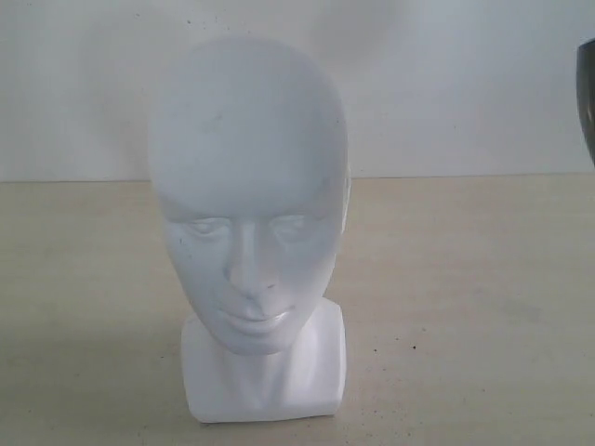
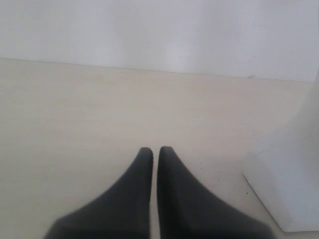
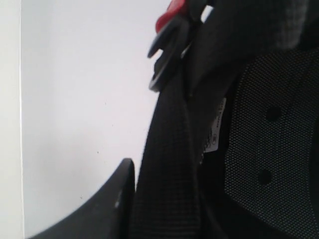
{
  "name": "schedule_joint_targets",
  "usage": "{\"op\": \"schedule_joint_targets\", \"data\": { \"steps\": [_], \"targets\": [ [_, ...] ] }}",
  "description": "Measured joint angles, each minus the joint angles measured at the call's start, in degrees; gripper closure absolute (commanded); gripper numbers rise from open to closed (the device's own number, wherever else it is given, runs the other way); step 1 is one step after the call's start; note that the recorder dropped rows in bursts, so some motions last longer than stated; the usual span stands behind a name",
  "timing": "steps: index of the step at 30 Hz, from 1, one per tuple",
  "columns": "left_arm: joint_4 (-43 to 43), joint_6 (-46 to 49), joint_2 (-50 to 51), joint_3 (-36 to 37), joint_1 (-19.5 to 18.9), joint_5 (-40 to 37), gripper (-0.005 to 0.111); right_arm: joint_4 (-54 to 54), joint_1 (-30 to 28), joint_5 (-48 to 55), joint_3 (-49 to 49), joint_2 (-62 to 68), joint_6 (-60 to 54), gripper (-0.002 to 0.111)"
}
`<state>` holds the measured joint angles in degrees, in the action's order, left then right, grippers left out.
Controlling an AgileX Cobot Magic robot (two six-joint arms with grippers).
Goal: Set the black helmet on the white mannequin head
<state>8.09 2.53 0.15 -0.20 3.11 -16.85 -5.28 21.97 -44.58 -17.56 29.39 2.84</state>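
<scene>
A: Surface, room?
B: Item 1: table (image 1: 483, 307). Pale beige, matte, a few dark specks. Item 2: wall (image 1: 465, 84). Plain white, meets the table's far edge.

A: Task items, loc.?
B: Item 3: white mannequin head (image 1: 249, 214). Upright on its squared neck base (image 1: 265, 376), mid-table, face toward the ext. cam, crown bare. Item 4: black helmet (image 1: 588, 102). Only a dark sliver shows at the ext. view's right edge, level w/ the crown and well apart from the head.

A: What do the wrist cams add?
B: L wrist: left gripper (image 2: 155, 152), both fingers nearly touching, slim gap, nothing between them. It sits low over the table, w/ a corner of the neck base near it. Ext. cam shows no gripper.
R wrist: helmet seen close up from inside. Dotted mesh lining (image 3: 269, 139), black strap (image 3: 167, 164), red buckle (image 3: 172, 15), white wall behind. One finger of the right gripper (image 3: 119, 199) sits beside the strap. The other finger is hidden, so can't tell its width or hold.
</scene>
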Motion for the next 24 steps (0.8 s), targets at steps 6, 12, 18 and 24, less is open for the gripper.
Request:
{"op": "schedule_joint_targets", "data": {
  "steps": [6, 12, 18, 24],
  "targets": [
    [0.00, 0.00, 0.00, 0.00, 0.00, 0.00, 0.102, 0.25, 0.00, -7.26, 0.00, 0.00, 11.31, 0.108],
    [0.00, 0.00, 0.00, 0.00, 0.00, 0.00, 0.102, 1.10, 0.00, -13.18, 0.00, 0.00, 23.43, 0.108],
    [0.00, 0.00, 0.00, 0.00, 0.00, 0.00, 0.102, 5.28, 0.00, -20.13, 0.00, 0.97, 33.48, 0.108],
    [0.00, 0.00, 0.00, 0.00, 0.00, 0.00, 0.102, 9.21, 0.00, -21.06, -1.73, 6.11, 46.22, 0.108]
  ]
}}
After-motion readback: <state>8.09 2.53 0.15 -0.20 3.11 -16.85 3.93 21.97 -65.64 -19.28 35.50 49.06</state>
